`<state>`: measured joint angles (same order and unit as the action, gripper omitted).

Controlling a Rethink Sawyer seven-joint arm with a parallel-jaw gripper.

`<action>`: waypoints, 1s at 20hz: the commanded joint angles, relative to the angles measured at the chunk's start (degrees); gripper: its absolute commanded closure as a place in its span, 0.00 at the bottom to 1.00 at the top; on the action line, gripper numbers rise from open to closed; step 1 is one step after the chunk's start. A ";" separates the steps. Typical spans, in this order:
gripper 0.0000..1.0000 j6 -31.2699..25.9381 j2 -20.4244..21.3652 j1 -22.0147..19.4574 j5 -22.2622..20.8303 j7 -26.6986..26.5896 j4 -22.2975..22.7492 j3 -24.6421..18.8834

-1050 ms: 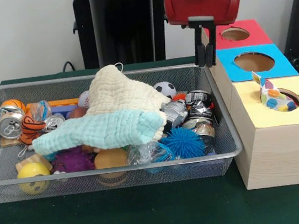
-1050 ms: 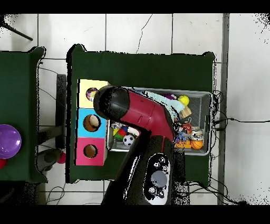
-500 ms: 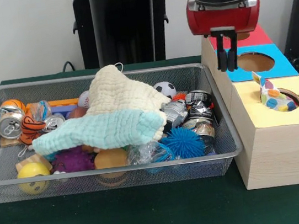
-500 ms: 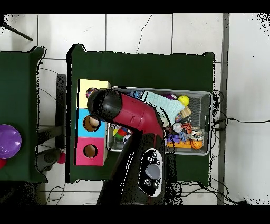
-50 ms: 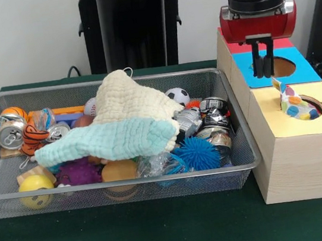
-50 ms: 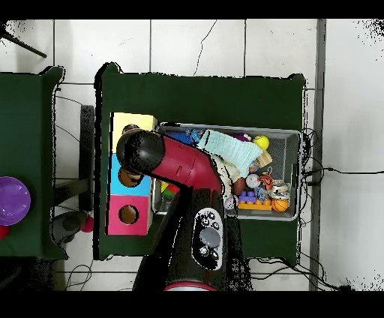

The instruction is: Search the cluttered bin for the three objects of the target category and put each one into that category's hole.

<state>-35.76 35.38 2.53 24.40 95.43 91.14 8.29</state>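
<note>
Front and overhead views of the sorting station, with the wooden box (image 5: 299,143) as landmark. The box stands on the green desk (image 5: 165,234) and carries three coloured tops in a row, each with a round hole: yellow (image 5: 309,105) nearest the front camera, blue (image 5: 279,66) in the middle, red (image 5: 261,43) farthest. The gripper (image 5: 263,63) hangs beside the blue hole; its jaws are drawn close together with nothing between them. A multicoloured spotted soft object (image 5: 294,105) sits in the yellow hole, partly sticking up above the rim. Touching the box's side, the wire mesh bin (image 5: 117,189) holds the clutter: a cream and mint cloth (image 5: 123,129) draped over the middle of the heap; a blue spiky ball (image 5: 197,152), crushed cans (image 5: 212,122) and a small soccer ball (image 5: 177,96) at the end next to the box; a yellow ball (image 5: 36,191), a purple spiky ball (image 5: 79,172), a tiger-striped toy (image 5: 34,137) and a silver can (image 5: 12,134) at the end away from it. In the overhead view the red arm (image 6: 187,166) leaves the blue hole partly in view.
</note>
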 commanded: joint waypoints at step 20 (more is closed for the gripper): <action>1.00 2.57 -6.00 -2.11 1.33 11.05 0.32 -4.81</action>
<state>-35.65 31.64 2.48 24.20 95.43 90.99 8.09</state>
